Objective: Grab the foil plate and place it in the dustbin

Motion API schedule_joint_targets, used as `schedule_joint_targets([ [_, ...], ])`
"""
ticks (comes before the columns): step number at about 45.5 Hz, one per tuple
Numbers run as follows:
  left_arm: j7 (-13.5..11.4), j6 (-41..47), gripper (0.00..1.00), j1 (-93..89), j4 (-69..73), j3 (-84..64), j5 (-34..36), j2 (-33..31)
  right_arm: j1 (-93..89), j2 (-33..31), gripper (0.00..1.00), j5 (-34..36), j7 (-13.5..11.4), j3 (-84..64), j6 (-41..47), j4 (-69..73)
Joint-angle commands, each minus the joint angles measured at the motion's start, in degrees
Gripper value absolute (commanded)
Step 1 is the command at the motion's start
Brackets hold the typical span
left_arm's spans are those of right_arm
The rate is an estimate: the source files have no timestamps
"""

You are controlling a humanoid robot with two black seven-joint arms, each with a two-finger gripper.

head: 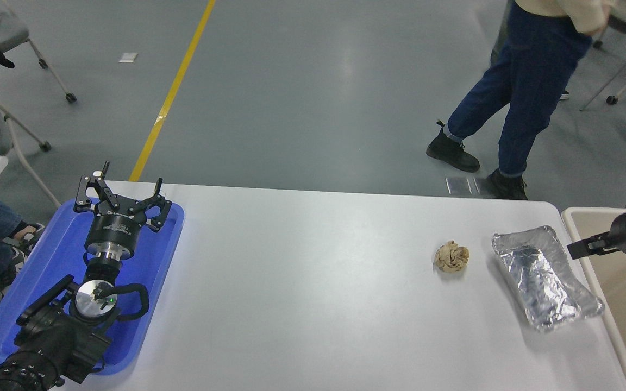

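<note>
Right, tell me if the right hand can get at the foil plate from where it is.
Probably yes. The right hand hangs over the dustbin rim, just beyond the foil plate, with nothing between them. The paper ball lies on the plate's other side, out of the way.

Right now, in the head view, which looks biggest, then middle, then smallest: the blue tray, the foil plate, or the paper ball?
1. Blue tray, biggest, though it lies nearer the camera.
2. Foil plate.
3. Paper ball, clearly smallest.
</note>
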Motion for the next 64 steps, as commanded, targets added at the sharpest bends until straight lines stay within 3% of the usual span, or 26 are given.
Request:
schedule_joint_targets([
  [1,0.0,0.05,1.0,0.0,0.0,0.0,-0.01,0.08,-9.75,1.82,1.0,0.27,-0.05,7.25,-5.99,-6.63],
  [24,0.0,0.05,1.0,0.0,0.0,0.0,-0.01,0.0,-20.21,8.32,0.95,0.54,-0.05,13.76,-9.24,-16.83],
  [50,0.0,0.05,1.0,0.0,0.0,0.0,-0.01,0.0,-23.46,9.9,0.45,0.45,-0.05,17.1,-9.33,-19.64],
  [55,0.0,0.05,1.0,0.0,0.0,-0.09,-0.01,0.0,-23.46,9.99,0.29,0.45,-0.05,17.1,-9.33,-19.64],
  [59,0.0,0.05,1.0,0.0,0.0,-0.09,-0.01,0.0,-23.46,9.9,0.01,0.36,0.04,17.1,-8.71,-19.56],
  [64,0.0,0.05,1.0,0.0,0.0,-0.09,-0.01,0.0,-23.46,9.9,0.0,0.36,0.13,17.1,-8.8,-19.29],
])
